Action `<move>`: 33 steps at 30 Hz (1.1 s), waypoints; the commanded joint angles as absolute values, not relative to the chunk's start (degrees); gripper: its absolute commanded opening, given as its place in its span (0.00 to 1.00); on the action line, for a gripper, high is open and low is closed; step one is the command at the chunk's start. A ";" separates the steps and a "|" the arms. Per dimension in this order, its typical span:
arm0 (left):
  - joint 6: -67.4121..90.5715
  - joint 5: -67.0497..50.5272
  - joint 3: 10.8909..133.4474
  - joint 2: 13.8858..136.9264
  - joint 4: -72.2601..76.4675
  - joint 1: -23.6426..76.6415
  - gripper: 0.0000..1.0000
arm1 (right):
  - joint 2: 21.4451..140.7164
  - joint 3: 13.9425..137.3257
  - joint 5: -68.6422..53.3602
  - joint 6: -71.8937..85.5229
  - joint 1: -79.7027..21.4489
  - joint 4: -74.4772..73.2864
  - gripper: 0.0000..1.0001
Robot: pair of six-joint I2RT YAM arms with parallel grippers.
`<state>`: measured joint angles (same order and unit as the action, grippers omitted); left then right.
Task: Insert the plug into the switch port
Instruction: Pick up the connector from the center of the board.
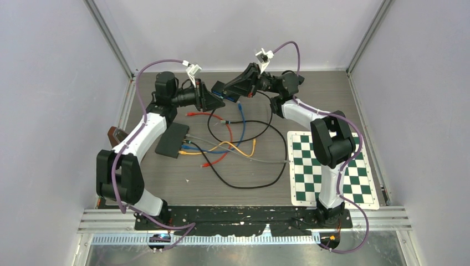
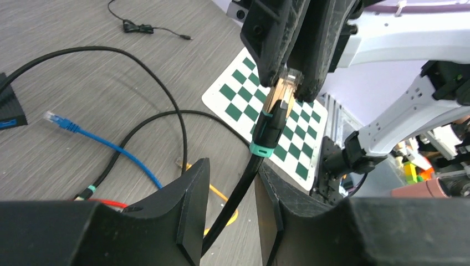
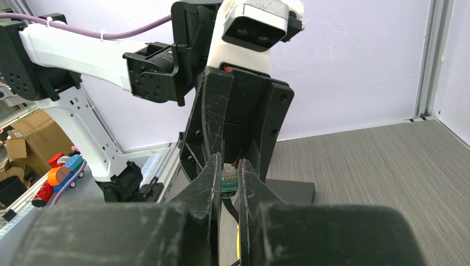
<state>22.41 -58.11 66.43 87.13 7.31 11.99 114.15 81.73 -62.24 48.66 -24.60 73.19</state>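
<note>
The plug (image 2: 285, 91) is clear, with a teal-banded black boot on a black cable (image 2: 238, 191). My right gripper (image 2: 288, 83) is shut on it and holds it above the table at the back. In the right wrist view the plug (image 3: 229, 182) is pinched between the fingers of the right gripper (image 3: 229, 177). My left gripper (image 2: 233, 177) is open, and the black cable runs between its fingers just below the boot. The switch (image 1: 172, 139) is a flat black box on the table, front left of both grippers, with several cables in it. It also shows behind the left gripper (image 3: 238, 127) as the switch (image 3: 291, 191).
Loose cables lie mid-table: blue (image 1: 243, 119), red (image 1: 213, 117), orange (image 1: 244, 149), grey, and a black loop (image 1: 249, 183). A checkerboard mat (image 1: 332, 172) lies under the right arm. A dark box with a blue face (image 1: 220, 88) sits at the back. Walls enclose the table.
</note>
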 commanded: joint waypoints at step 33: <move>29.26 -57.54 65.04 85.47 20.49 11.60 0.48 | 116.01 82.26 -64.64 49.76 -24.37 74.68 0.05</move>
<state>28.40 -57.39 64.82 87.29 14.50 11.88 115.26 81.69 -62.89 49.87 -24.25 74.11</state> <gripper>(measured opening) 0.470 0.128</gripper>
